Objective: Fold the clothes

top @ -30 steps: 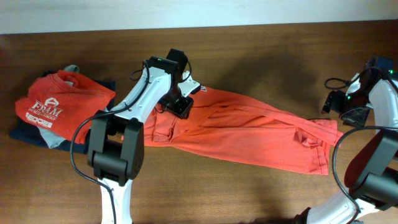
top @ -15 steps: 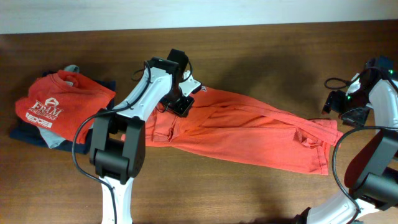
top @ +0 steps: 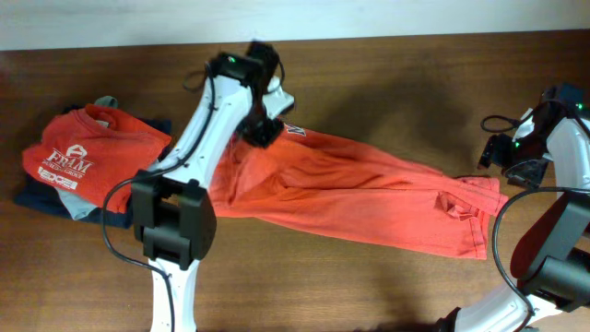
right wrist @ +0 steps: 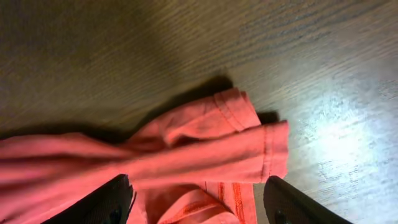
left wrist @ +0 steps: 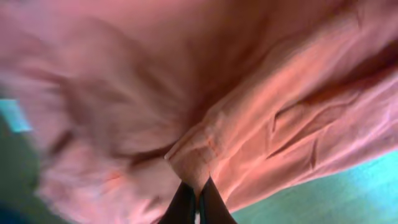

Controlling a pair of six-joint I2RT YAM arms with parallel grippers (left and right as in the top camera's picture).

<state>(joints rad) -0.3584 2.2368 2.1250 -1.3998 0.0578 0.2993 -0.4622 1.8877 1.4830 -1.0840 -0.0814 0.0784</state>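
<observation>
The left gripper (top: 262, 129) is pinching a fold at the far left edge of the coral-red T-shirt (top: 369, 198), jaws closed on fabric, probably so that edge can be raised and spread. The shirt is lying bunched in a band across the table (top: 415, 83). The right gripper (top: 502, 152) is hovering wide and empty by the shirt's right end, likely placed to take it. The red tee (top: 78, 152) is resting on the left stack.
</observation>
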